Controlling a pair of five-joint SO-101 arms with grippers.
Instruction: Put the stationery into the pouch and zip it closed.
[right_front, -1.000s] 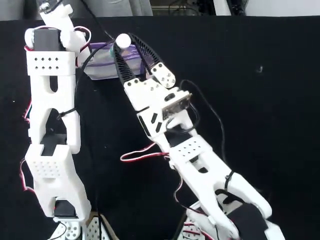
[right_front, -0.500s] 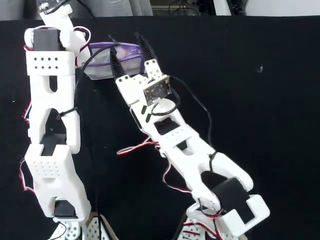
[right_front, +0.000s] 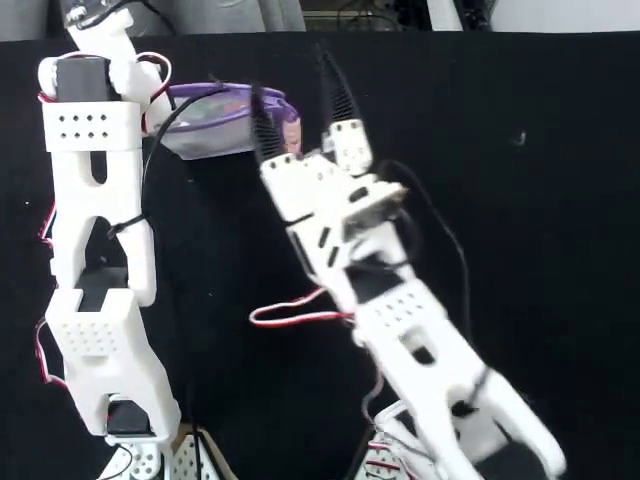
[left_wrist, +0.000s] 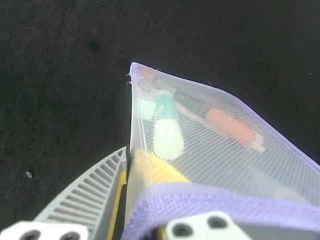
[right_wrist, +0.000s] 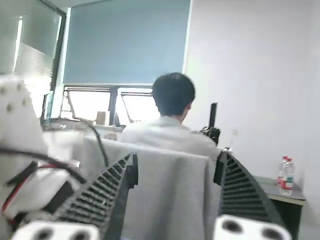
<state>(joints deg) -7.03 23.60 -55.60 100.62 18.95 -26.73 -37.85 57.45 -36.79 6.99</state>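
Pinching one end of the mesh pouch, the left gripper holds it at the upper left of the high view, stationery inside. The right gripper, jaws spread and empty, stands just right of it. Zipping well likely means locating the pull on the purple zip band, with the fabric held taut.

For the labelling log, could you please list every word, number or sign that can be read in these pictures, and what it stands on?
No text can be read.
Clear mesh pouch with a purple zipper edge: no print shows.
Stationery inside it: no lettering can be made out through the mesh.
Two clear plastic bottles with red labels in the room behind: labels too blurred to read.
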